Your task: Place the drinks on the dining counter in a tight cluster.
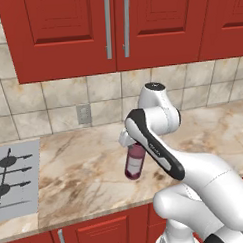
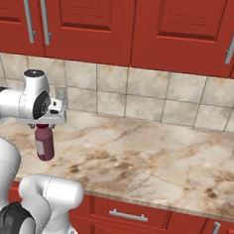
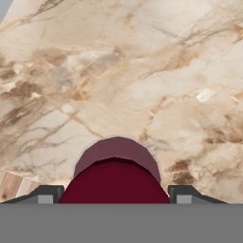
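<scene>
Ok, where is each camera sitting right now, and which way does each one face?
Left base view: behind the arm to its left, facing the stove counter and stove; arm rises lower right.
Right base view: behind to its right, facing the same counter and wall cabinets; arm lower left.
Hand view: on the hand, looking down along the gripper at marble; finger tips flank the maroon bottle's cap.
Shared: the maroon bottle hanging from the gripper above the counter.

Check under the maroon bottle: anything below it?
The maroon bottle hangs from the gripper, clamped at its cap, above bare marbled counter. Its shadow lies on the stone. The patch straight below is hidden by the bottle in the hand view.
</scene>
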Robot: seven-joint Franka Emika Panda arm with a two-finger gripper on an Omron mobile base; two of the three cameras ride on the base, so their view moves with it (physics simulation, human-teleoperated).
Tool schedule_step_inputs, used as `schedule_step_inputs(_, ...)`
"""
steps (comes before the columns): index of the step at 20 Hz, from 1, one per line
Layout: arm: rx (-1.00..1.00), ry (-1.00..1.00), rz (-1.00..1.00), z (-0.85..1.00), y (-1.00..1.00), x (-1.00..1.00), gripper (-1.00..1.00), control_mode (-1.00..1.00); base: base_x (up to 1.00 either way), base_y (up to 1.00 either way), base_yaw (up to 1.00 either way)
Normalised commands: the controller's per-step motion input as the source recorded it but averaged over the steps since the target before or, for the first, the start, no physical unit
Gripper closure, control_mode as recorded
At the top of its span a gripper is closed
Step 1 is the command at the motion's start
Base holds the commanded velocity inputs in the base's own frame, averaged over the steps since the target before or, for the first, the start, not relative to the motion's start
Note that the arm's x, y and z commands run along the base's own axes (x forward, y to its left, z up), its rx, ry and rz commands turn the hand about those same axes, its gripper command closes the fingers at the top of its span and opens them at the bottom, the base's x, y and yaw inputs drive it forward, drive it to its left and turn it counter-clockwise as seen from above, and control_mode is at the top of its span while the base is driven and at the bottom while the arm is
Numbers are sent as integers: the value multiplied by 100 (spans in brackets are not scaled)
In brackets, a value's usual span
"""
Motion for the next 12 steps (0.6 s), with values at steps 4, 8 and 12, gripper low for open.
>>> schedule_step_inputs(4,0,0,0,0,0,-2,100,100,-14,1,0)
schedule_step_inputs(8,0,0,0,0,0,0,100,100,-53,15,6)
schedule_step_inputs(12,0,0,0,0,0,0,100,100,-42,29,50)
